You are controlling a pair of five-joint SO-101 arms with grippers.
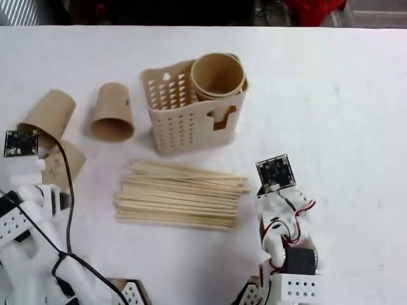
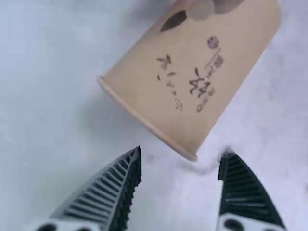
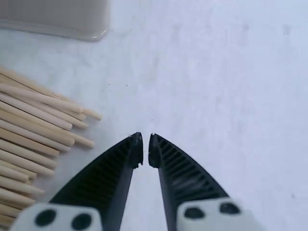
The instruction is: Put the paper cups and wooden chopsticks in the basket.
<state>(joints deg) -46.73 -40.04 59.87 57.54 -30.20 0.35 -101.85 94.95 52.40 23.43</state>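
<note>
A beige slotted basket (image 1: pixel 184 121) stands at the table's middle back with paper cups (image 1: pixel 218 75) nested inside it. A pile of wooden chopsticks (image 1: pixel 181 194) lies in front of it. Three more cups lie on their sides at the left: one (image 1: pixel 112 113) next to the basket, one (image 1: pixel 49 114) farther left, and one (image 1: pixel 68 162) by the left arm (image 1: pixel 25 190). My left gripper (image 2: pixel 182 153) is open just short of that cup's (image 2: pixel 192 82) rim. My right gripper (image 3: pixel 145 144) is shut on nothing, over bare table right of the chopstick tips (image 3: pixel 33 139).
The right arm (image 1: pixel 283 216) sits at the front, just right of the chopsticks. The basket's base (image 3: pixel 57 17) lies beyond the right gripper. Bare white table stretches to the right of the basket and the right arm.
</note>
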